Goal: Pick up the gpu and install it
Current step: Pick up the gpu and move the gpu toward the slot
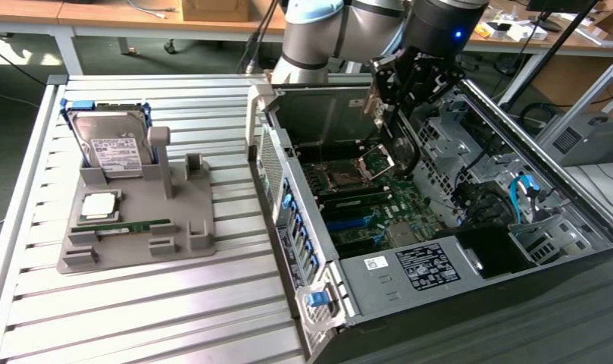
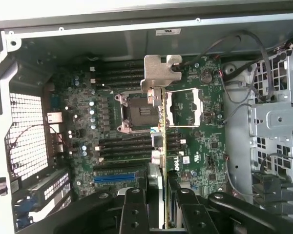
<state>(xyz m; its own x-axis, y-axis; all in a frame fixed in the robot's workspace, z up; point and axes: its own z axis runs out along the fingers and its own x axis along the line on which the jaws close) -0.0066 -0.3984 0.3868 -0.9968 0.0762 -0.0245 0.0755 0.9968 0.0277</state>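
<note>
Gripper (image 2: 161, 207): jaws partly closed, clamped on the gpu (image 2: 162, 141), one finger on each face.
Gpu: held edge-on over the motherboard (image 2: 205, 146) inside the open case (image 1: 387, 273), with its silver bracket (image 2: 158, 73) at the end away from the fingers.
Holder (image 1: 134, 243): grey, at the exterior view's left on the table (image 1: 164, 311), carrying a hard drive (image 1: 112, 144).

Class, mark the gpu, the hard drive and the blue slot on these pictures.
gpu (image 2: 158, 73), wrist view, on its silver bracket.
hard drive (image 1: 117, 155), exterior view, on its white label.
blue slot (image 2: 110, 179), wrist view, on the slot's middle.
</note>
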